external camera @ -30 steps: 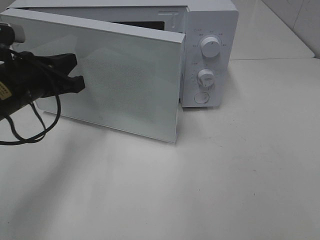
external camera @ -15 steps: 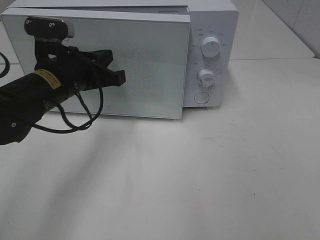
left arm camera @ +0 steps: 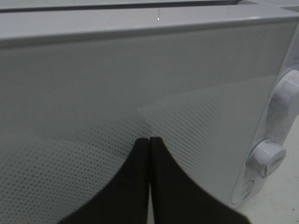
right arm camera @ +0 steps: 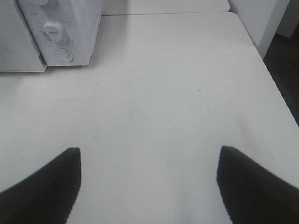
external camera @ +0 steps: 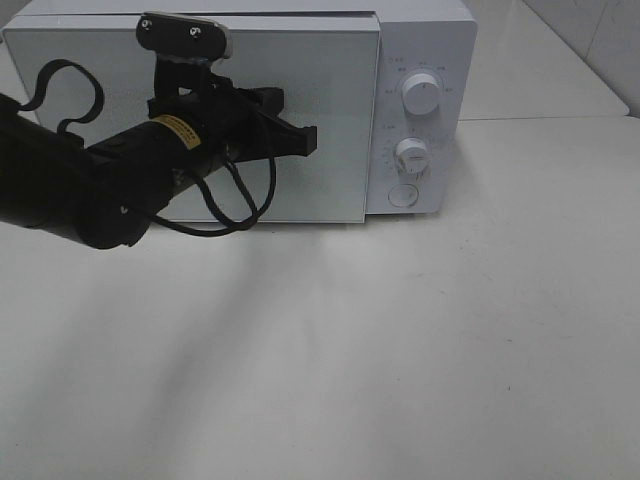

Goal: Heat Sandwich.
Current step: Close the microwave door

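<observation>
The white microwave (external camera: 425, 40) stands at the back of the table, and its glass door (external camera: 330, 110) is nearly shut, still slightly ajar. My left gripper (external camera: 305, 140) is shut, with its black fingertips pointing at the middle of the door. In the left wrist view that gripper (left arm camera: 149, 141) has both fingers pressed together, right at the dotted door (left arm camera: 140, 70). The right gripper (right arm camera: 149, 154) is open over bare table, right of the microwave (right arm camera: 79, 28), holding nothing. It does not show in the exterior view. The sandwich is out of view.
The control panel right of the door carries two knobs (external camera: 421, 95) (external camera: 411, 155) and a round button (external camera: 402, 195). The white table (external camera: 450, 330) stretches in front and to the right. Its right edge (right arm camera: 275, 93) shows in the right wrist view. A black cable (external camera: 240, 205) hangs from the left arm.
The microwave door has swung from partly open to nearly shut, still slightly ajar. My left arm has moved right and toward the microwave along with it. The gripper stayed shut.
</observation>
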Robot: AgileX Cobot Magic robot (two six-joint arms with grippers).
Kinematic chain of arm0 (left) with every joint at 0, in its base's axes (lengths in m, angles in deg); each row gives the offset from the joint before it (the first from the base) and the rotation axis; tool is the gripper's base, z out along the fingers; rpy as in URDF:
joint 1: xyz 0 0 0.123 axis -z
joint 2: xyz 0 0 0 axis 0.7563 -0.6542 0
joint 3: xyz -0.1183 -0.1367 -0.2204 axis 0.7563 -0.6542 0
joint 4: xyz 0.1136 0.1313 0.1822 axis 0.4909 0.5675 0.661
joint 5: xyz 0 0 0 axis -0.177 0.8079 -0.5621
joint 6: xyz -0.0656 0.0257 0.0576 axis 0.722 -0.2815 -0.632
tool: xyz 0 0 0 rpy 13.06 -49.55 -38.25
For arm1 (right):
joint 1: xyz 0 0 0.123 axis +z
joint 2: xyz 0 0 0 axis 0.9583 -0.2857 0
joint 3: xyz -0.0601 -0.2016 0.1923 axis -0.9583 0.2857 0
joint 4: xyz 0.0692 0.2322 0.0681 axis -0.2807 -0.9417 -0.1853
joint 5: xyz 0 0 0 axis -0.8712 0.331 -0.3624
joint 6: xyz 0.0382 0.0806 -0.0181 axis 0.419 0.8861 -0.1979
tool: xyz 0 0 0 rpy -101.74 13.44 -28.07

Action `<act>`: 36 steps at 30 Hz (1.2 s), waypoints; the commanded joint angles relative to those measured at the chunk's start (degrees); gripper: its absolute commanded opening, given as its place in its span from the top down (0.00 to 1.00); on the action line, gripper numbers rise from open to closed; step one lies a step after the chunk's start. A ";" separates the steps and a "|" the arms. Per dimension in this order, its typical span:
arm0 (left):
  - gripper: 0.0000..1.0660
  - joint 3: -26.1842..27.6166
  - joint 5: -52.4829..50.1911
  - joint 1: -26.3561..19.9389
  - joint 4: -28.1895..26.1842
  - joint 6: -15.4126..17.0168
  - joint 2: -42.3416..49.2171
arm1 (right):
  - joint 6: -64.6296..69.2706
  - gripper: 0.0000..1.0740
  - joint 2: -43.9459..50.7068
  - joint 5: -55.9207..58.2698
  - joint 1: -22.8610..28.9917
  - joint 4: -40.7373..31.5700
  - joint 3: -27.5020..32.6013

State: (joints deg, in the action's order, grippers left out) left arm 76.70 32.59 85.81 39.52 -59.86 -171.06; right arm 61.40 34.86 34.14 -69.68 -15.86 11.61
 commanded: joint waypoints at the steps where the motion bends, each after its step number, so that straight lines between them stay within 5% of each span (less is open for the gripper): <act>1: 1.00 3.09 -0.23 -0.69 -3.21 -0.23 -1.03 | 0.52 0.30 1.55 -0.80 -0.17 -0.06 -0.06; 10: 1.00 9.97 2.41 -0.69 -6.13 -2.18 -4.35 | 0.52 0.30 1.55 -0.80 -0.11 -0.23 -0.06; 18: 1.00 10.54 5.50 0.63 -6.02 -2.18 -4.13 | 0.52 0.30 1.55 -0.80 -0.11 -0.23 -0.06; 36: 1.00 0.34 20.86 4.70 -4.98 -2.58 8.02 | 0.52 0.30 1.55 -0.80 -0.11 -0.23 -0.06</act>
State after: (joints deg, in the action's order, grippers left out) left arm 78.76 51.10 90.17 34.42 -62.27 -166.02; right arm 61.40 34.86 34.14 -69.68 -16.09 11.61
